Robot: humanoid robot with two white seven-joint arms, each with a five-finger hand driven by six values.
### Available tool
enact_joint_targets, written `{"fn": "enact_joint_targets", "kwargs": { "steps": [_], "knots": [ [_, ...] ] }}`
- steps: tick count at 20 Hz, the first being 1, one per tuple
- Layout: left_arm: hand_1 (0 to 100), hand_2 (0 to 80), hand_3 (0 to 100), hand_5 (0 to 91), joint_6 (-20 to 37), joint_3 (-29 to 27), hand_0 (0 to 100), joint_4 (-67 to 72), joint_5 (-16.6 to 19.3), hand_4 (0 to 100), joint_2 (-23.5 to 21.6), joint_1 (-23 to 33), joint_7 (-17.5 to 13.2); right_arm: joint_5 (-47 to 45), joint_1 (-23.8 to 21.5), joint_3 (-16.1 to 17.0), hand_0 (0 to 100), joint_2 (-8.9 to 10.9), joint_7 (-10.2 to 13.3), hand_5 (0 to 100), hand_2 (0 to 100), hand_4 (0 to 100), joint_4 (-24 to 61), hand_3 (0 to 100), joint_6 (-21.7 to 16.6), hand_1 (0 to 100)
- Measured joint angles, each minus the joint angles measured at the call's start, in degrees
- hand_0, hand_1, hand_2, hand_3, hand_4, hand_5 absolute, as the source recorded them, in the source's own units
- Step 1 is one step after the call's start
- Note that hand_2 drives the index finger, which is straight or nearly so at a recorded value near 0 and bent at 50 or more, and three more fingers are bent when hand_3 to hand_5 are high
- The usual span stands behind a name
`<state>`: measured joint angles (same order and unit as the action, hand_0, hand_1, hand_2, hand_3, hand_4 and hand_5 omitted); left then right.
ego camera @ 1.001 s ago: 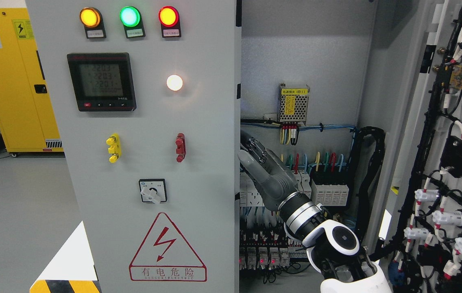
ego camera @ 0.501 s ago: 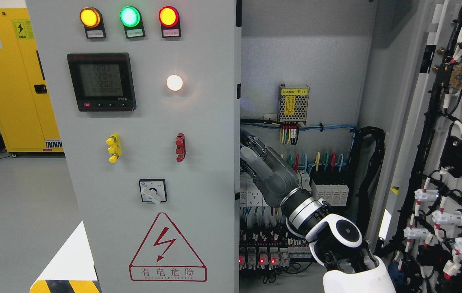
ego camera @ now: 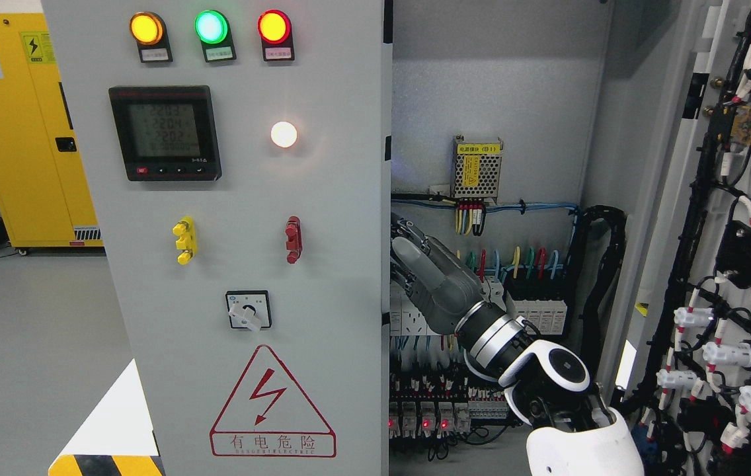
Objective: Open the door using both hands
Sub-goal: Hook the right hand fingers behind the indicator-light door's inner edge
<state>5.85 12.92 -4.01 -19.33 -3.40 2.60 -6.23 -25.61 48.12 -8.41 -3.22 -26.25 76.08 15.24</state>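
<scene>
Left cabinet door (ego camera: 243, 264) fills the left-centre of the view, face toward the camera, its right edge against the open cabinet interior. Right door (ego camera: 739, 251) is swung open at the far right, its wired back side showing.

Right hand (ego camera: 425, 274) comes in from the lower right and sits at the left door's right edge, about mid-height, just inside the cabinet. Fingers (ego camera: 408, 254) point up-left toward the edge and look fairly straight; the tips are hidden by the door edge, so can't tell if they're hooked on it or only touching.

On the left door, top down: amber, green and red indicator lamps (ego camera: 211, 27), all lit; digital meter (ego camera: 165, 132); a lit white lamp (ego camera: 283, 134); yellow handle (ego camera: 184, 240) and red handle (ego camera: 293, 239); rotary switch (ego camera: 248, 311); red electric-hazard triangle (ego camera: 272, 403).

Inside the cabinet: small power supply (ego camera: 477, 169) on the back panel, coloured wires beneath it, breaker rows (ego camera: 534, 311) behind the wrist, relays with red LEDs low down.

Yellow cabinet (ego camera: 15, 125) stands at far left in the background.
</scene>
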Motion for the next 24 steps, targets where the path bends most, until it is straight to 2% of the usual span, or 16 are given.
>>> {"fn": "enact_joint_targets", "kwargs": {
  "steps": [4, 11, 15, 17, 24],
  "knots": [
    [56, 0.0, 0, 0.0, 0.00, -0.03, 12, 0.03, 0.00, 0, 0.02, 0.02, 0.00, -0.16, 0.69, 0.46, 0, 0.01, -0.49, 0, 4, 0, -1.33, 0, 0.00, 50],
    [56, 0.0, 0, 0.0, 0.00, -0.06, 12, 0.11, 0.00, 0, 0.06, 0.09, 0.00, -0.29, 1.36, 1.16, 0, 0.04, -3.90, 0, 4, 0, -2.88, 0, 0.00, 50],
    [56, 0.0, 0, 0.0, 0.00, -0.06, 12, 0.12, 0.00, 0, 0.10, 0.11, 0.00, -0.47, 1.67, 1.56, 0, 0.09, -7.88, 0, 4, 0, -3.45, 0, 1.86, 50],
    [56, 0.0, 0, 0.0, 0.00, -0.07, 12, 0.12, 0.00, 0, 0.13, 0.12, 0.00, -0.55, 1.83, 1.82, 0, 0.12, -8.95, 0, 4, 0, -3.66, 0, 2.28, 50],
    [56, 0.0, 0, 0.0, 0.00, -0.07, 12, 0.11, 0.00, 0, 0.18, 0.12, 0.00, -0.73, 2.50, 2.45, 0, 0.17, -10.62, 0, 4, 0, -4.46, 0, 2.81, 50]
  ]
}}
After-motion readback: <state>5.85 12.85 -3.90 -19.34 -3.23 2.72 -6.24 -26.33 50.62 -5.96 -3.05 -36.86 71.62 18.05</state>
